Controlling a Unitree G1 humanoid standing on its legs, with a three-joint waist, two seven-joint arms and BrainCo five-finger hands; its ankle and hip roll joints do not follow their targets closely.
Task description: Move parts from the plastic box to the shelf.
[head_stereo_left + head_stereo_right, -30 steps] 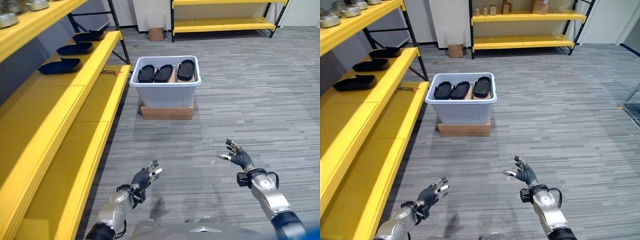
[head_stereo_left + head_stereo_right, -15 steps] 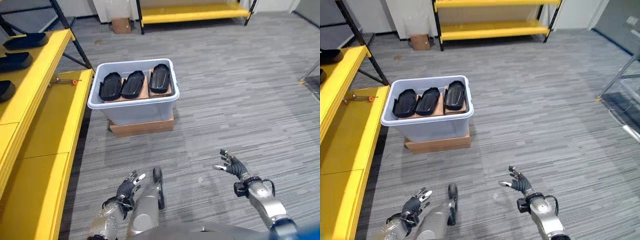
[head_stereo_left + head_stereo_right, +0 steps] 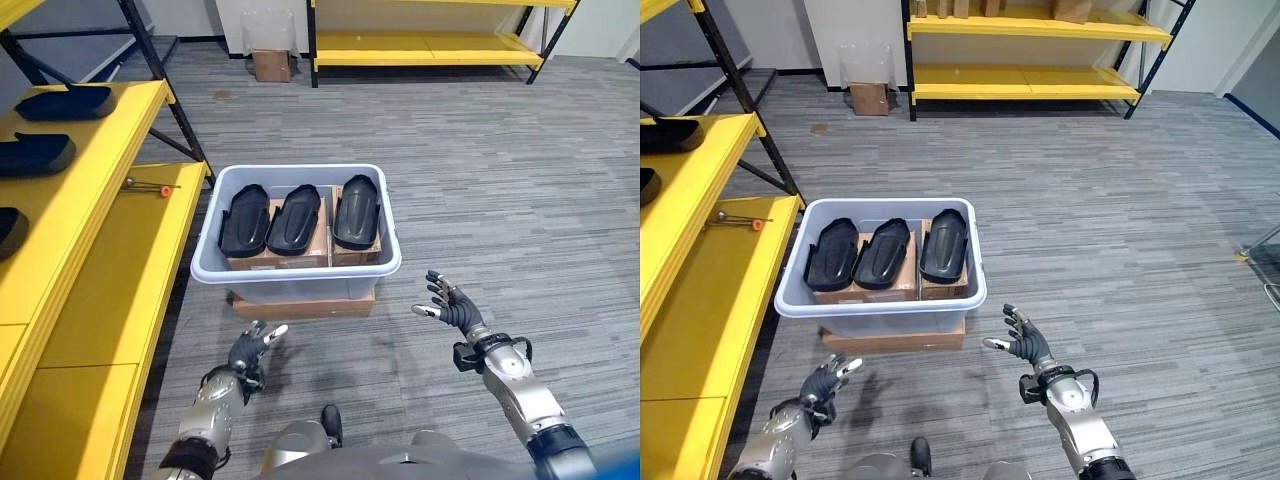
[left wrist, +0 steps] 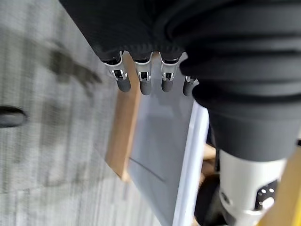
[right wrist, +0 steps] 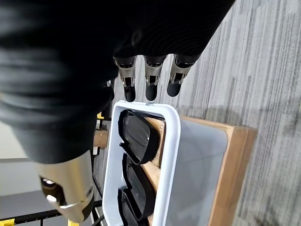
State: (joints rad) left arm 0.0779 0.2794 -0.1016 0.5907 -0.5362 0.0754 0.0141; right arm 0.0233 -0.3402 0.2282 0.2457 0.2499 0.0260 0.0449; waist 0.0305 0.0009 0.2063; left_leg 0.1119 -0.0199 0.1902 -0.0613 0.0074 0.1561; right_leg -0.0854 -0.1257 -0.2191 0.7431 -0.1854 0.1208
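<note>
A pale grey plastic box [image 3: 300, 285] stands on the floor on a flat brown base [image 3: 305, 305]. Three black oval parts [image 3: 293, 218] lie side by side inside it on cardboard. To my left runs the yellow shelf [image 3: 120, 300], whose upper level holds more black parts [image 3: 35, 155]. My left hand [image 3: 250, 348] hovers low before the box's front left corner, open. My right hand [image 3: 450, 308] is raised just right of the box, fingers spread and open. In the wrist views, both hands' straight fingers [image 4: 141, 80] [image 5: 150, 84] hold nothing, with the box rim [image 5: 169, 155] beyond them.
A thin tool with an orange handle [image 3: 150, 185] lies on the lower shelf board beside the box. A small cardboard box [image 3: 270, 65] and another yellow shelf [image 3: 430, 45] stand by the far wall. Grey carpet stretches to the right of the box.
The camera has moved and the plastic box now lies much closer, directly in front of both hands. Both hands stay open.
</note>
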